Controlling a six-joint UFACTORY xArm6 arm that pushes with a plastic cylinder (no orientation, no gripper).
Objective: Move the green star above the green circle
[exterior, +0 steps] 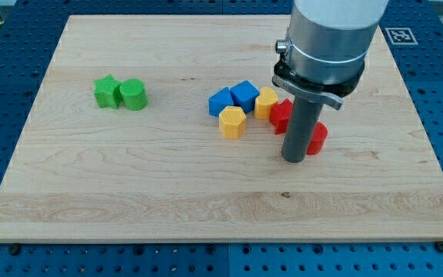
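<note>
Far off toward the view's left of my tip (294, 159), across a bare stretch of pale, grained wooden tabletop (168, 192), the green star (107, 91) sits touching the green circle (134, 95), the star on the circle's left side rather than above it. No pincer is fitted to this arm: it ends in a straight dark rod under a brushed metal collar, so there is nothing to open or close, and the rod holds nothing. My tip stands on the board among the other blocks, just left of a red block (317, 137) whose shape is partly hidden by the rod, with a second red block (281, 115) close behind it. Further up and to the left of my tip lie a yellow block (265, 102), a yellow hexagon-like block (232, 121) and two blue blocks (244, 94) (220, 101), all matte, chunky pieces. Judging by this layout, the star must be reached from its lower left and nudged up and right, round the circle's top edge.
</note>
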